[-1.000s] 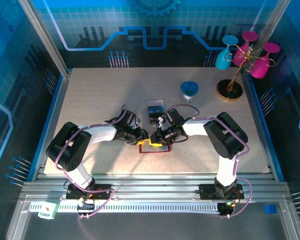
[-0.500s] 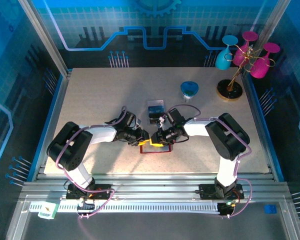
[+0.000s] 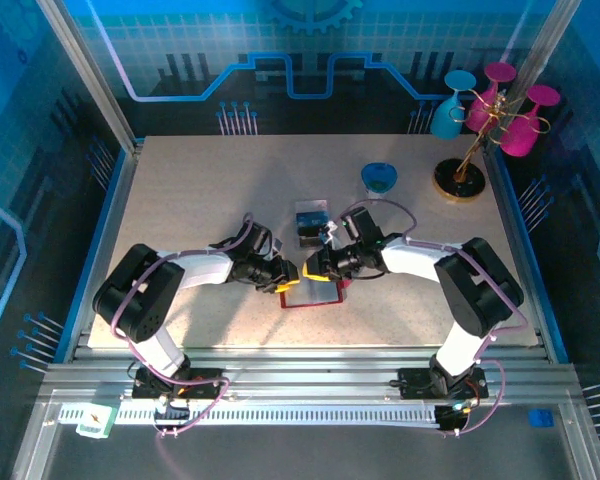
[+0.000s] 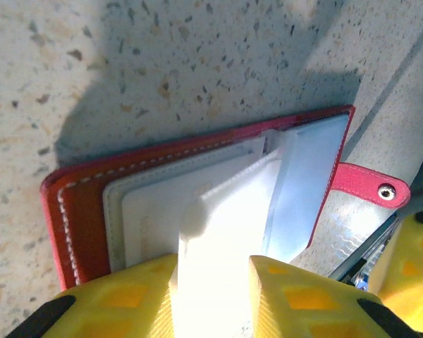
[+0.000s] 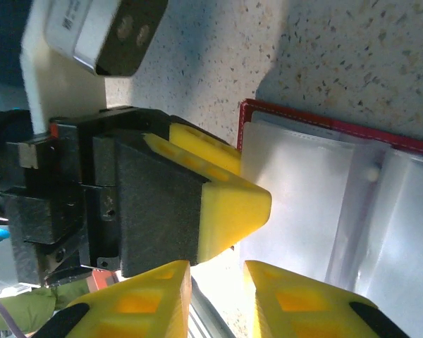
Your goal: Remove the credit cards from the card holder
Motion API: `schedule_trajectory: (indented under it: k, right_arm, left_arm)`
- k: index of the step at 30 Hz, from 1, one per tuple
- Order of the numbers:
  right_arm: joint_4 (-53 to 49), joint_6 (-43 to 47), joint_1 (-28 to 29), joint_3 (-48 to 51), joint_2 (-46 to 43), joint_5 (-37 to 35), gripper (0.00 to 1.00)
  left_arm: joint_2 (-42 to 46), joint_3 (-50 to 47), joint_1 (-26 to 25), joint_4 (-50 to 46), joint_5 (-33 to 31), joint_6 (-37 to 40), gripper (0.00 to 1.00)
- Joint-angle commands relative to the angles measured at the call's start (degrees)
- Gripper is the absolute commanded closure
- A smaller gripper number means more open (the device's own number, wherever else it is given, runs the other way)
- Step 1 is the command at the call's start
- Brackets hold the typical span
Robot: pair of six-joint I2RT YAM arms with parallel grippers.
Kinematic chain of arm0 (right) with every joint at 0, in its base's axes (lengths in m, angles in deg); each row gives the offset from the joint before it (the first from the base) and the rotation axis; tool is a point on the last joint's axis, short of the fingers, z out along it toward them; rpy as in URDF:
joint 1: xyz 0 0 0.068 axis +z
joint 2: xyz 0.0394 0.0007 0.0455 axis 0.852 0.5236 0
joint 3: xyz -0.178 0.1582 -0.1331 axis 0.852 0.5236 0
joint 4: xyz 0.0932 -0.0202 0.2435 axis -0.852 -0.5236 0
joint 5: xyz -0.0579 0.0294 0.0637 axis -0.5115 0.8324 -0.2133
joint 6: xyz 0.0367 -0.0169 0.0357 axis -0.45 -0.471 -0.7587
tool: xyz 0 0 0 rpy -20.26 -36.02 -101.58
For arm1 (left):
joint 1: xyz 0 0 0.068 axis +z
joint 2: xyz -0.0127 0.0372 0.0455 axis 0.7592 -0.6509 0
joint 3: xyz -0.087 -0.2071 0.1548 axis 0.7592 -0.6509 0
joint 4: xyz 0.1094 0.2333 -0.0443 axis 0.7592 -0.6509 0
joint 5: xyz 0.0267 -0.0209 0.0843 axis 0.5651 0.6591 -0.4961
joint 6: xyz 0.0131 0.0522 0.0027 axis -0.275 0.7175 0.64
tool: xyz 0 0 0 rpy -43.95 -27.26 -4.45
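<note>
wallet [image 3: 312, 294]: open flat, lower centre of table [image 3: 200, 190], clear pockets up
left gripper [image 4: 215, 266]: narrow, at the pockets; whether it holds a card, a sleeve or nothing, cannot tell
right gripper [image 5: 217, 282]: narrow; hold cannot tell
material: red white-stitched cover, snap tab [image 4: 370, 189]
surface: pale, speckled; blue walls [image 3: 40, 120]

The card holder [image 4: 81, 225] is smooth, red and leather-like, pale-stitched, with glossy clear plastic pockets [image 4: 307, 176]. A shiny metal stud [image 4: 386, 191] sits at its three o'clock. The table [image 4: 127, 63] looks matt and speckled.
</note>
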Motion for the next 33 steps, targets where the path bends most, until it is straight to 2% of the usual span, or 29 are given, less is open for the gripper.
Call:
schedule_trajectory:
  k: [1, 11, 17, 33]
  right_arm:
    - [-1.5, 0.1, -1.61, 1.04, -2.07, -0.89, 0.74]
    - [-3.29, 0.19, -4.46, 1.57, -4.29, -1.45, 0.74]
    - [-12.15, 4.01, -5.4, 0.08, -5.09, -7.04, 0.73]
    - [-26.25, 11.99, -9.53, 0.08, -10.74, -17.6, 0.67]
  left_arm:
    - [3.01, 1.3, -0.26, -3.14, 2.02, 1.27, 0.69]
    - [4.74, 3.88, -0.66, -5.12, 3.22, 0.18, 0.67]
    - [2.75, 5.89, -2.62, -4.21, 4.3, -0.7, 0.66]
    - [-6.24, 14.03, -8.32, -0.32, 4.78, -4.01, 0.6]
